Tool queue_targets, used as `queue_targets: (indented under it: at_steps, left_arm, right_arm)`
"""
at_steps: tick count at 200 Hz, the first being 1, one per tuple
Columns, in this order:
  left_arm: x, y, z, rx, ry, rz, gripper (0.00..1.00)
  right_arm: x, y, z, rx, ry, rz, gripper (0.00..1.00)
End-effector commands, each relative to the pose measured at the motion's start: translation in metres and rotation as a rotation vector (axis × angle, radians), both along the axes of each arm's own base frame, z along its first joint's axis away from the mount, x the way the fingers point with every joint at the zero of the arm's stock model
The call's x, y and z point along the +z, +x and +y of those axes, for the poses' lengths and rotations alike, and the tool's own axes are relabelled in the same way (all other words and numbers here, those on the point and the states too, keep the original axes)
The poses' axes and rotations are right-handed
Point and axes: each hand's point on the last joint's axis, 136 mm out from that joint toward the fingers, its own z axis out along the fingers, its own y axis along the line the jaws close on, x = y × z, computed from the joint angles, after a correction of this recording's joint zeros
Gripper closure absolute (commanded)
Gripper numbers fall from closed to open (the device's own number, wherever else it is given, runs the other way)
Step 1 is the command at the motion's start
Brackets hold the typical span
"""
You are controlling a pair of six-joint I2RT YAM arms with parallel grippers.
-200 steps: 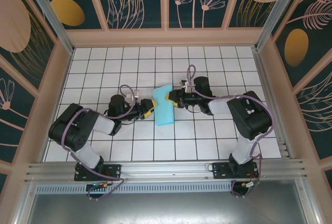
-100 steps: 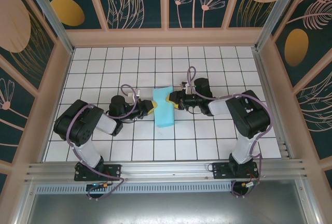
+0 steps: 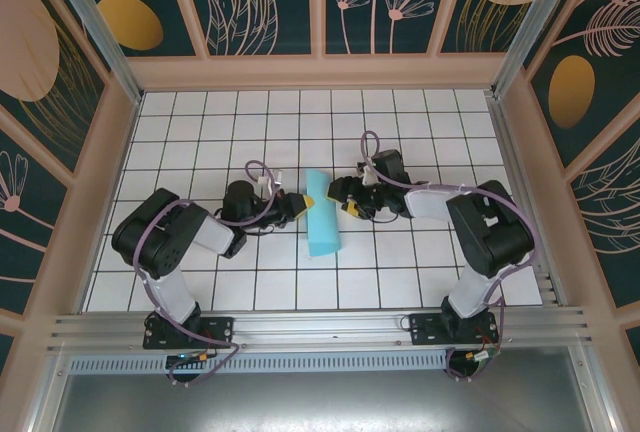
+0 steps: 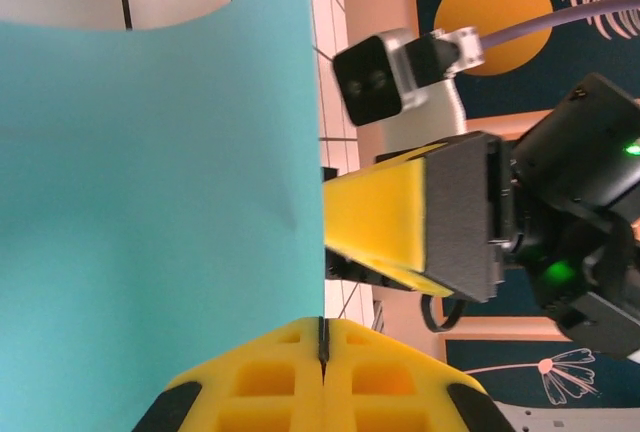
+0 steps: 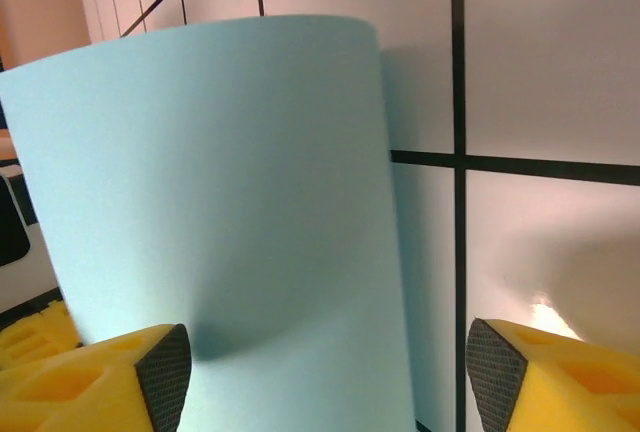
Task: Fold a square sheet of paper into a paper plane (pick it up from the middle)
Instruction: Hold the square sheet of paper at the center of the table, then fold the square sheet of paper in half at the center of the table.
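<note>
The square sheet of paper (image 3: pixel 322 220) is light blue and bent over on itself into a narrow curved band on the white grid table. My left gripper (image 3: pixel 306 201) sits at the band's left side, shut on the paper's edge (image 4: pixel 322 337). In the left wrist view the sheet (image 4: pixel 160 172) stands as a curved wall on the left. My right gripper (image 3: pixel 344 200) is just right of the band and open. Its fingers (image 5: pixel 100 377) stand wide apart, with the curled sheet (image 5: pixel 220 232) in front of them. The paper plane is out of view.
The white grid table (image 3: pixel 400 272) is walled by a wooden frame (image 3: pixel 320 72) at the back and sides. Both arms reach in towards the middle, their fingertips close together on either side of the paper. A yellow finger (image 4: pixel 390 227) of the right gripper shows in the left wrist view.
My left gripper has shut on the paper's edge. My right gripper has opened and let go. The sheet has curled over into a narrower band.
</note>
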Motion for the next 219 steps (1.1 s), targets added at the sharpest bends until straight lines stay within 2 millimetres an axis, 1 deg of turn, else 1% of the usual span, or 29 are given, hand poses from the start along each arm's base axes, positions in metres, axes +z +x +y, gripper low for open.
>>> queue_targets:
  at_steps: [1,18,45,76,107,127,157,175,188,190,194,213,219]
  left_arm:
    - [-0.005,0.003,-0.007,0.004,0.022,-0.02,1.0]
    - [-0.012,0.002,-0.007,0.017,0.048,-0.008,1.0]
    - [-0.023,0.004,0.002,0.061,0.104,0.003,1.0]
    - [-0.035,0.005,0.011,0.1,0.19,0.01,1.0]
    - [-0.043,0.005,0.015,0.105,0.24,0.016,1.0]
    - [-0.047,0.005,0.017,0.109,0.255,0.025,1.0]
    - [-0.047,0.006,0.018,0.118,0.266,0.028,1.0]
    - [-0.047,0.006,0.019,0.117,0.277,0.029,1.0]
    - [-0.049,0.007,0.02,0.12,0.287,0.038,0.93]
    - [-0.041,0.008,0.019,0.122,0.275,0.022,0.92]
    - [-0.038,0.008,0.019,0.125,0.273,0.016,0.89]
    - [-0.034,0.01,0.021,0.138,0.294,0.015,0.7]
    - [-0.033,0.012,0.022,0.144,0.307,0.014,0.64]
  right_arm:
    - [0.005,0.002,-0.012,-0.004,-0.089,-0.05,0.22]
    - [-0.002,-0.004,-0.014,0.024,-0.1,-0.036,0.22]
    - [-0.005,-0.015,-0.003,0.092,-0.079,-0.024,0.23]
    - [-0.009,-0.019,0.012,0.15,-0.079,-0.019,0.3]
    - [-0.015,-0.02,0.022,0.18,-0.073,0.004,0.41]
    - [-0.02,-0.018,0.021,0.178,-0.091,0.016,0.46]
    - [-0.032,-0.018,0.016,0.165,-0.133,0.039,0.54]
    - [-0.04,-0.019,0.012,0.16,-0.161,0.053,0.56]
    - [-0.046,-0.019,0.01,0.154,-0.182,0.066,0.6]
    - [-0.048,-0.019,0.009,0.153,-0.187,0.067,0.6]
    - [-0.05,-0.018,0.008,0.15,-0.198,0.072,0.61]
    - [-0.061,-0.017,0.002,0.132,-0.248,0.085,0.64]
    - [-0.065,-0.02,0.002,0.135,-0.263,0.094,0.65]
